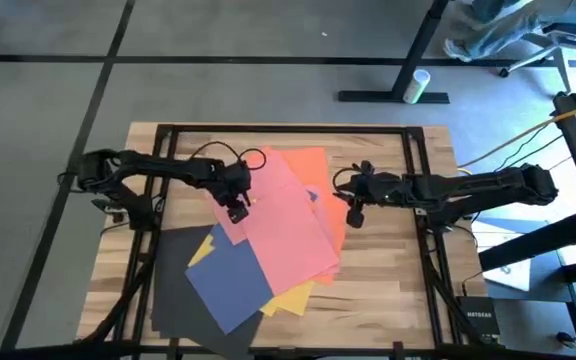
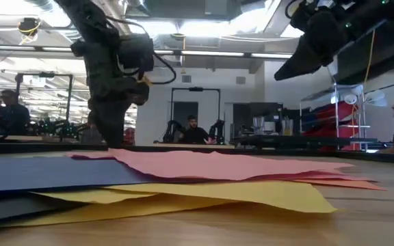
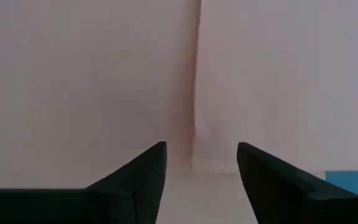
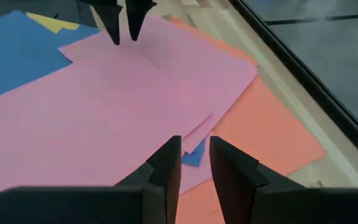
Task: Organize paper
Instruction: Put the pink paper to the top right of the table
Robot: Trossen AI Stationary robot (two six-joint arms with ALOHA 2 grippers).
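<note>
Left gripper [image 3: 201, 163] spread slightly – tips down at the pink paper [image 3: 92, 81], nothing pinched. Right gripper [image 4: 194, 155] narrowly parted above the pink paper, empty.

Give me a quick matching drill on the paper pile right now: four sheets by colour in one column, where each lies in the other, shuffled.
Sheets:
1. pink sheet
2. orange sheet
3. navy blue sheet
4. dark grey-black sheet

Places:
A. lowest layer, at the pile's left arm side
B. top of the pile, under the left end effector
C. peeking out at the pile's right arm side
D. over the yellow sheet, toward the table's near edge

Pairs: 1-B, 2-C, 3-D, 4-A
</note>
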